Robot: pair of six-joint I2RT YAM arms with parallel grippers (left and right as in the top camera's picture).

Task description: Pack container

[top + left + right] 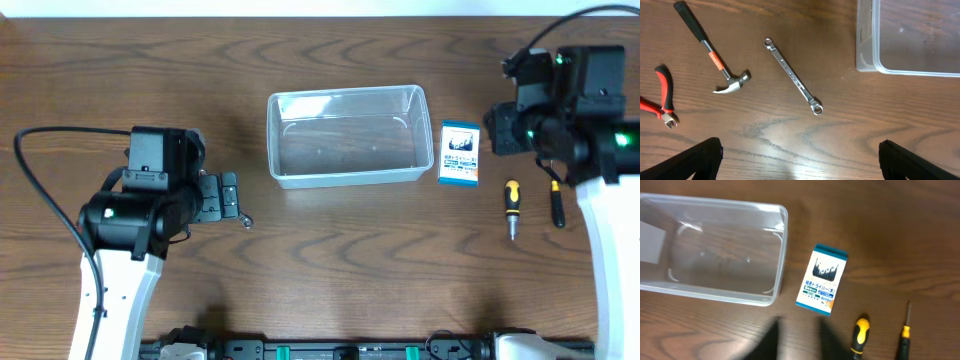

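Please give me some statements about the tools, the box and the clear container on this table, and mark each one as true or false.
1. The container holds no tools. True.
2. The blue-and-white box lies inside the container. False: it lies on the table, just outside the container's right end in the overhead view.
3. The hammer, the wrench and the pliers lie on the table, outside the container. True.
4. The left fingers are closed on the wrench. False: they stand wide apart and empty, and the wrench lies untouched on the wood.
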